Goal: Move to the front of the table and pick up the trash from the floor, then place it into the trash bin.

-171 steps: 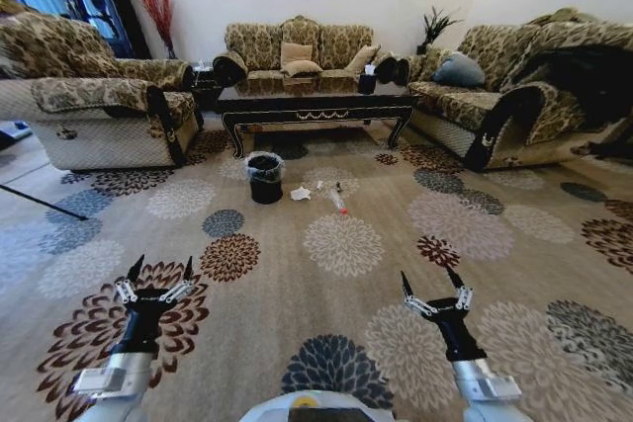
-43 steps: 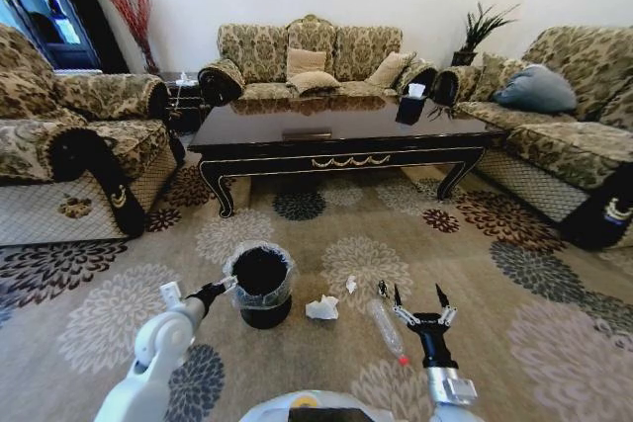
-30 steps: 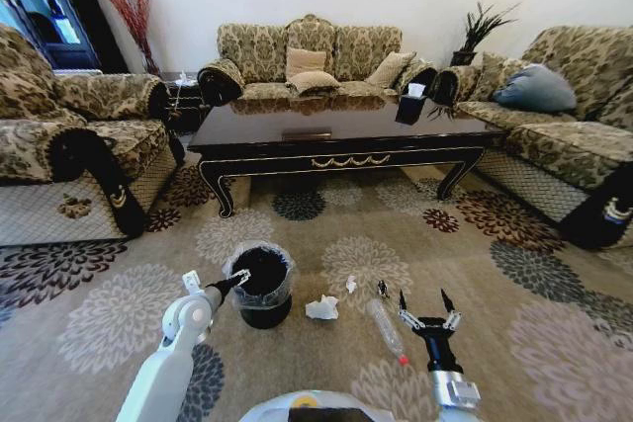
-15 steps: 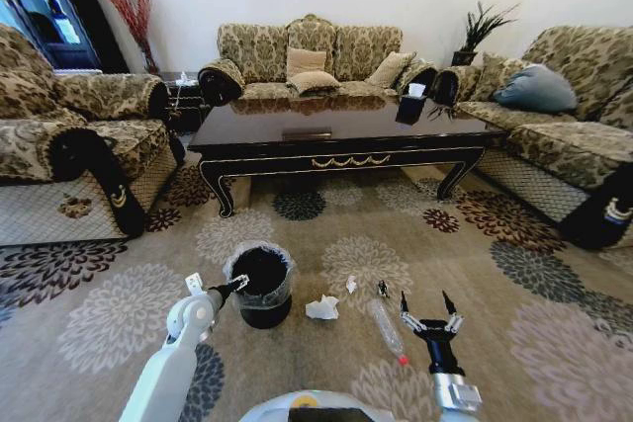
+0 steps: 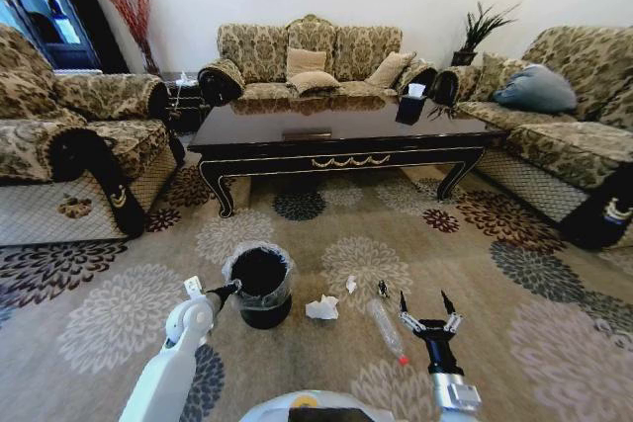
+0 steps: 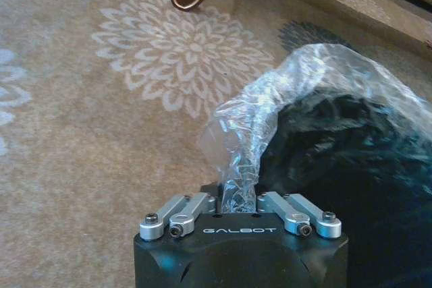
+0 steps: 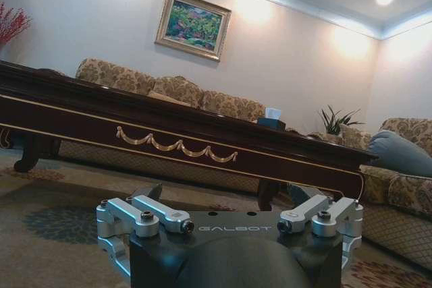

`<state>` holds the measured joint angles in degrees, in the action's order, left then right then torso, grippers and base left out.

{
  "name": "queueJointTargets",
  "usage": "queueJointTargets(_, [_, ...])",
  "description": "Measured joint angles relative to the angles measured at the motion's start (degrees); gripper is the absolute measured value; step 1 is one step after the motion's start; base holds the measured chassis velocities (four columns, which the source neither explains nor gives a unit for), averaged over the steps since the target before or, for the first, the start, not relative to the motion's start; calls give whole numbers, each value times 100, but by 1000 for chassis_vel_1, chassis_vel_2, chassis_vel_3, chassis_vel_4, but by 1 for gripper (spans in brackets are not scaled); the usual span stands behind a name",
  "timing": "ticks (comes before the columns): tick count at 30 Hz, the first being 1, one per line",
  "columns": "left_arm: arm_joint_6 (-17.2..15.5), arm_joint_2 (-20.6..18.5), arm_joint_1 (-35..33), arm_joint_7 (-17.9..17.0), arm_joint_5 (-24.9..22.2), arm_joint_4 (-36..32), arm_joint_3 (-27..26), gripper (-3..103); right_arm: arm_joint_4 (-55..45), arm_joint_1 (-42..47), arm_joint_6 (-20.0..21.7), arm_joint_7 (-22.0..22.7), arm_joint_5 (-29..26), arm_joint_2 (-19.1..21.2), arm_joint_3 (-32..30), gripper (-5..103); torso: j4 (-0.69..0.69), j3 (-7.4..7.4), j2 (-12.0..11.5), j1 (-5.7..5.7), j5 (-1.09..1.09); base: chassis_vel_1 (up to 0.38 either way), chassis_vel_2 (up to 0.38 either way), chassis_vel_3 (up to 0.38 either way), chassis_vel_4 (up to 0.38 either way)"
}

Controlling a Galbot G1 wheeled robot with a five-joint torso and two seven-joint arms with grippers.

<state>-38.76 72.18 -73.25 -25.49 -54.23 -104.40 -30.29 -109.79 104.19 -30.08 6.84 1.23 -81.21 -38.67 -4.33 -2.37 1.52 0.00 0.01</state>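
Observation:
The black trash bin (image 5: 259, 286), lined with a crinkly clear bag (image 6: 270, 99), stands on the flowered floor (image 5: 129, 313) in front of the long dark table (image 5: 336, 135). My left gripper (image 5: 233, 288) sits at the bin's near-left rim, shut on the bag's folded edge (image 6: 236, 190). To the right of the bin lies the trash: a crumpled white paper wad (image 5: 321, 308), a tiny white scrap (image 5: 350, 285) and a clear bottle (image 5: 385, 326) with a red cap. My right gripper (image 5: 423, 301) hovers open just right of the bottle, holding nothing.
Patterned sofas (image 5: 59, 145) (image 5: 569, 135) flank the table, and a third (image 5: 307, 56) stands behind it. A black tissue box (image 5: 409, 106) rests on the table's right end. A small dark object (image 5: 382, 290) lies by the bottle's far end. Open carpet spreads to both sides.
The camera has come much closer to the table and the bin. Over the last second my left gripper closed on the bag at the bin's rim. The right gripper barely moved.

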Motion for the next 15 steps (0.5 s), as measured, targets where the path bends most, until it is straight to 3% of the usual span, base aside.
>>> queueJointTargets(7, [-66,-142,-254,-94,189,-145,-198,3,19,-32,26,179,-3,11,23,100,2,0,0,0,-1,0,0,0,0])
queueJointTargets(10, [-137,-300,-475,-94,224,-359,-343,2,66,-87,157,245,-163,47,80,100,-4,-1,0,0,-10,0,0,0,0])
queueJointTargets(12, [-165,-485,-676,-131,236,-630,-586,2,114,-140,324,254,-365,106,174,100,1,-1,0,0,0,0,0,0,0])
queueJointTargets(15, [-193,-635,-857,-146,189,-897,-829,2,181,-193,501,226,-524,190,258,100,4,-1,0,0,-4,0,0,0,0])
